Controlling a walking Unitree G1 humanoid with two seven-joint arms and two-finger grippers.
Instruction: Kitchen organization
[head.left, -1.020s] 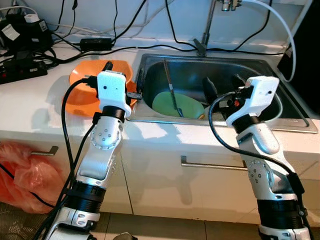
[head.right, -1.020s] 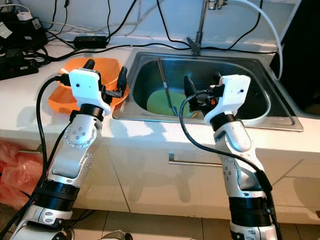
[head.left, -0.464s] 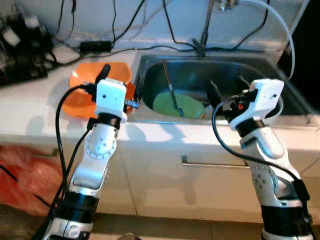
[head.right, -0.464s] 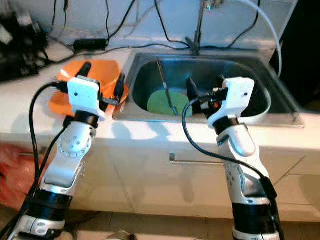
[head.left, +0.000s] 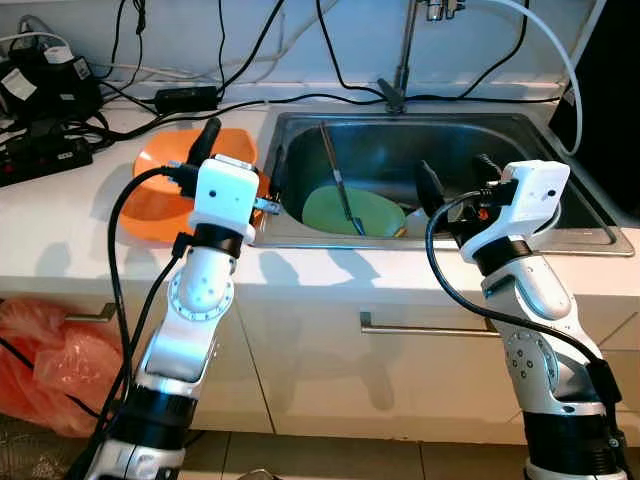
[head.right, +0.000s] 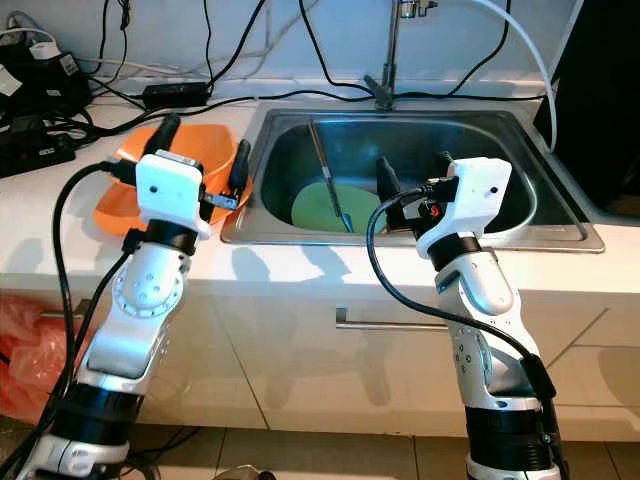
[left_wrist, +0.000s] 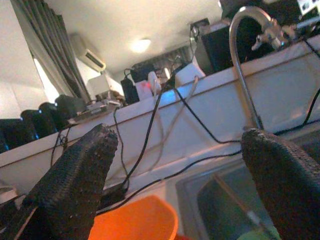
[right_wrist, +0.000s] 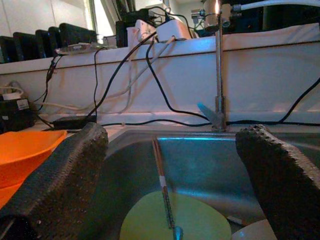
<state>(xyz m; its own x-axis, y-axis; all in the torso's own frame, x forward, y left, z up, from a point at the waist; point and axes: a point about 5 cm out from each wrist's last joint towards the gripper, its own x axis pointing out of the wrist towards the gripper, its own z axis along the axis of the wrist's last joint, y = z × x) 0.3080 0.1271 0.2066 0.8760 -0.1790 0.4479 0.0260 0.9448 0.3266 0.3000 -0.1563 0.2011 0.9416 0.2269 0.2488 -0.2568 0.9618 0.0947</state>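
A steel sink (head.left: 590, 232) is set into the white worktop (head.left: 70, 235), and it is taken as the landmark for everything else. Inside it one green plate (head.left: 355, 212) lies flat on the bottom, with one long utensil (head.left: 335, 180) resting across it and leaning up toward the sink's back wall; the rim of one white dish (right_wrist: 252, 231) is seen at the sink's right side. Two orange bowls sit on the worktop just left of the sink. One faucet (head.right: 385, 50) rises behind the sink, and several black cables (head.left: 150, 95) and power adapters (head.left: 45, 85) lie on the worktop behind and to the left of it. The left pincer (head.left: 240, 165) is held open and empty over the worktop between the orange bowls and the sink's left edge. The right pincer (head.left: 455, 180) is held open and empty above the sink's front right part. A likely risk is that the utensil could be knocked or dragged if the plate is reached for first, since it lies on top. The orange bowls could be nudged by the left arm, being so near. The cables could be snagged, or wetted from the faucet.
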